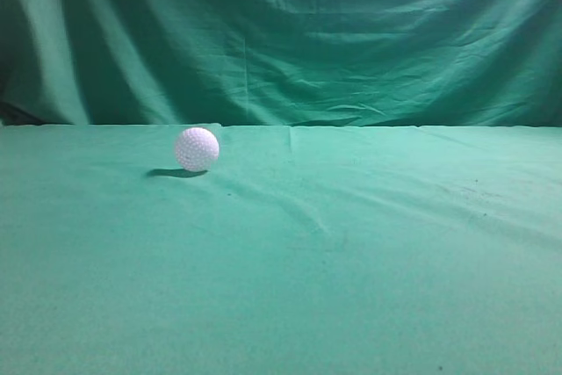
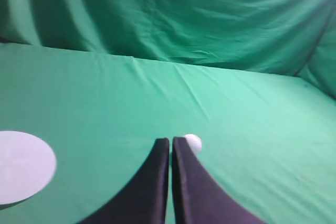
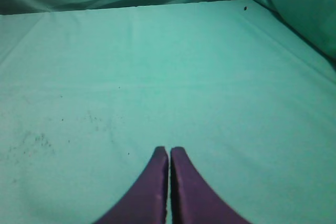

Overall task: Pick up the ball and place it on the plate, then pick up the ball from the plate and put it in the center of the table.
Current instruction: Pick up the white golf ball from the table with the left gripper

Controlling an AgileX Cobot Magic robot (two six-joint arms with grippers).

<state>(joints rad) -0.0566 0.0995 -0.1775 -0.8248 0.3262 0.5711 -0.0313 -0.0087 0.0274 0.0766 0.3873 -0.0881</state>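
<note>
The ball [image 1: 196, 148], small, white and dimpled, rests on the green cloth table [image 1: 351, 252] at the left of the exterior view. In the left wrist view the ball [image 2: 193, 142] peeks out just beyond the right fingertip. My left gripper [image 2: 171, 141] is shut and empty, short of the ball. A white round plate [image 2: 23, 166] lies on the table at the left of that view. My right gripper [image 3: 169, 150] is shut and empty above bare cloth [image 3: 168, 77]. Neither gripper shows in the exterior view.
A draped green cloth backdrop [image 1: 281, 32] hangs behind the table's far edge. It also rises on the right side in the right wrist view [image 3: 299, 3]. Small dark specks dot the cloth [image 3: 31, 142] at the left of the right wrist view.
</note>
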